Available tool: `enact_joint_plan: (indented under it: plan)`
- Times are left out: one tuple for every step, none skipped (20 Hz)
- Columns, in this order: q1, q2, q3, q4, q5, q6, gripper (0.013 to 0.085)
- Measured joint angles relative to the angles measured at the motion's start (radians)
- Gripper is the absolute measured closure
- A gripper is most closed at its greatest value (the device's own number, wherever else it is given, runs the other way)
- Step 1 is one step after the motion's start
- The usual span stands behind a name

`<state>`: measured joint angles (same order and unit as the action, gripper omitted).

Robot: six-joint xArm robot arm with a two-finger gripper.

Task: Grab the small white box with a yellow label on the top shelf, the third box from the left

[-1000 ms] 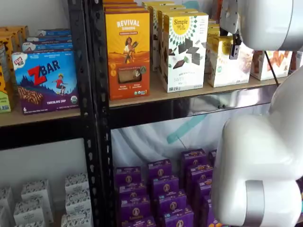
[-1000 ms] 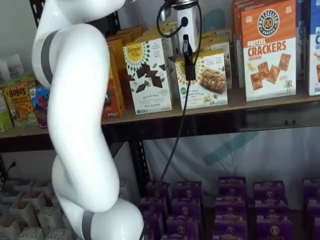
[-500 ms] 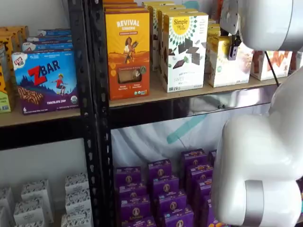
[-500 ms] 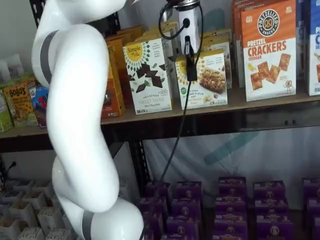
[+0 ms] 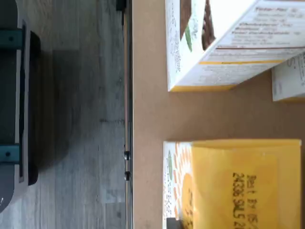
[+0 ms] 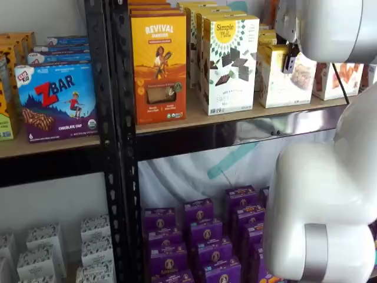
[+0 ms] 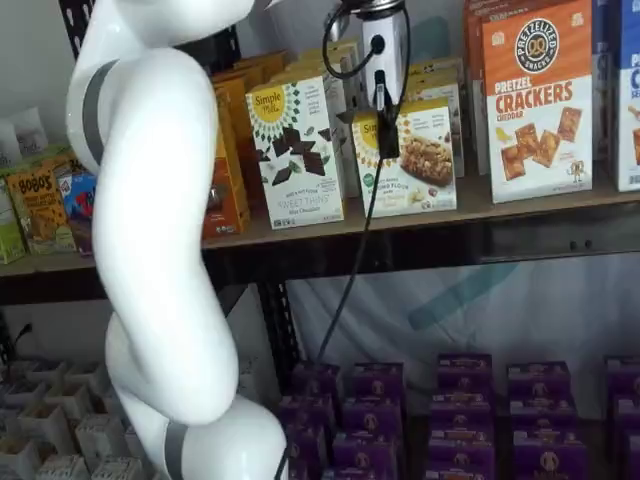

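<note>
The small white box [image 7: 422, 160] with a yellow top stands on the top shelf [image 7: 520, 205], shorter than its neighbours. It shows in both shelf views [image 6: 277, 82]. The wrist view looks down on its yellow top [image 5: 238, 186] and the tan shelf board [image 5: 150, 109]. My gripper [image 7: 384, 140] hangs in front of the box's upper left part. Only a black finger and a cable show there. In a shelf view the gripper [image 6: 288, 65] shows side-on against the box front. No gap shows, but it is set to be nearly shut.
A taller white carton with chocolate pieces [image 7: 295, 150] stands left of the box, and an orange crackers carton [image 7: 535, 100] to its right. An orange Revival carton [image 6: 158, 68] stands further left. Purple boxes [image 7: 460, 410] fill the lower level. My white arm [image 7: 160, 250] blocks the left side.
The gripper has edged slightly to the right across the small white box's front. The boxes have not moved.
</note>
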<state>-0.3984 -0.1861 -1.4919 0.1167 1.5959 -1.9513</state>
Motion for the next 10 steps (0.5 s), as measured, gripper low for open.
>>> enact_joint_plan:
  plan:
    - [-0.001,0.002,-0.003,0.0,0.003,-0.001,0.061]
    - [-0.002,0.005,-0.01,0.0,0.009,-0.002,0.061]
    - [-0.006,0.01,-0.02,0.0,0.019,-0.004,0.061]
    - [-0.009,0.015,-0.03,0.002,0.029,-0.006,0.061]
    - [-0.012,0.018,-0.037,0.003,0.037,-0.008,0.061]
    - [-0.015,0.022,-0.046,0.004,0.046,-0.011,0.061]
    - [-0.017,0.025,-0.053,0.006,0.053,-0.012,0.061]
    - [-0.02,0.026,-0.059,0.007,0.058,-0.014,0.061]
    - [-0.022,0.028,-0.063,0.007,0.063,-0.016,0.065]
    - [-0.023,0.029,-0.067,0.008,0.067,-0.017,0.065]
